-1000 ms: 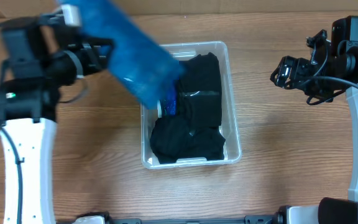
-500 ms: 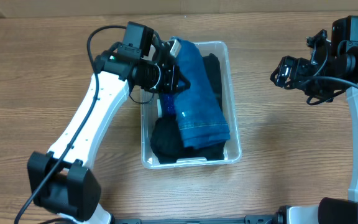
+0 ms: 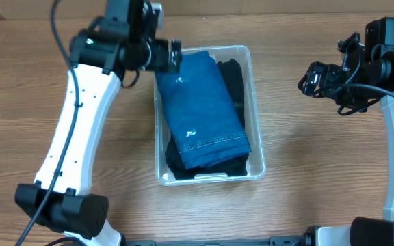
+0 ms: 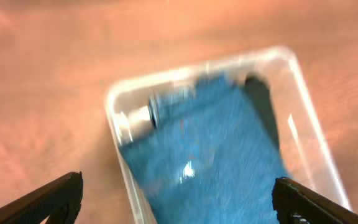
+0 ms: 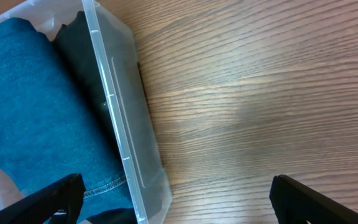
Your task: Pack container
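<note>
We count one container (image 3: pixel 211 179), a clear bin standing on the wooden table (image 3: pixel 320 171) a little right of centre, between the two arms. One folded piece of blue denim (image 3: pixel 204 113) lies on top inside it, running from the far left corner to the near right. Black clothing (image 3: pixel 232 85) shows along the right wall and at the near end (we cannot tell how many pieces). A pale fleck on the denim is too small for us to read.

The left gripper (image 3: pixel 172 56) hangs over the container's far left corner. Its fingers (image 4: pixel 55 199) are spread wide and hold nothing. The right gripper (image 3: pixel 313 78) hovers over bare table well to the right of the container, its jaws likewise wide apart and empty.
</note>
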`<state>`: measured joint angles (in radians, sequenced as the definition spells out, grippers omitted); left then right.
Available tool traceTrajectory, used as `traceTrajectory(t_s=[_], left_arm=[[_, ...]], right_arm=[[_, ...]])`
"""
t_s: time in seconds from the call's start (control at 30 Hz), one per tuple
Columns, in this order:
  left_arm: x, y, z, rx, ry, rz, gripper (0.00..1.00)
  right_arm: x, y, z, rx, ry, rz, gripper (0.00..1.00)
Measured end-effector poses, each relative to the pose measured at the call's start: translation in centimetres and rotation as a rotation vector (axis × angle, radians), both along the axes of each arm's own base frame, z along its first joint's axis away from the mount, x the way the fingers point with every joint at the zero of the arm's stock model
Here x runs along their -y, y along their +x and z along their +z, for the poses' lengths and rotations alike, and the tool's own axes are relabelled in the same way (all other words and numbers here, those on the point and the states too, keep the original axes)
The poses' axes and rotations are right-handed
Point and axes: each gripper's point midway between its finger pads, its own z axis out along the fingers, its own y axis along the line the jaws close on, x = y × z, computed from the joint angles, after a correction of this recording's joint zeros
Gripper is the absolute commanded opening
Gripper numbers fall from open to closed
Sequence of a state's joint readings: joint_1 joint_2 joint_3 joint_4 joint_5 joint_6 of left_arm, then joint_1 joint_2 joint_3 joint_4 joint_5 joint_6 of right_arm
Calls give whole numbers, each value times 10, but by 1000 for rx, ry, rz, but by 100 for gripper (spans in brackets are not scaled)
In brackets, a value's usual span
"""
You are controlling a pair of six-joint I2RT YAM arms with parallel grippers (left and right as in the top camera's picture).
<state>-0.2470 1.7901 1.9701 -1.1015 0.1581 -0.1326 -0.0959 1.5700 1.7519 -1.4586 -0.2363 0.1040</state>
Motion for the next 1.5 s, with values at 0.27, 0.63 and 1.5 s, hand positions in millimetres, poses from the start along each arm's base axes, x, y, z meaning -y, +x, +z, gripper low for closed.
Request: traceTrajectory(t_s=[0.27,0.63,1.5], left_arm=[[-2,3,0,-20,7,32,10],[49,42,-144,-273,10,-14,6],[-73,9,44,-47,-29,213,10]], right_arm=[[0,0,0,0,0,0,100],[0,0,0,0,0,0,100],[6,4,-4,2,-51,-29,4]])
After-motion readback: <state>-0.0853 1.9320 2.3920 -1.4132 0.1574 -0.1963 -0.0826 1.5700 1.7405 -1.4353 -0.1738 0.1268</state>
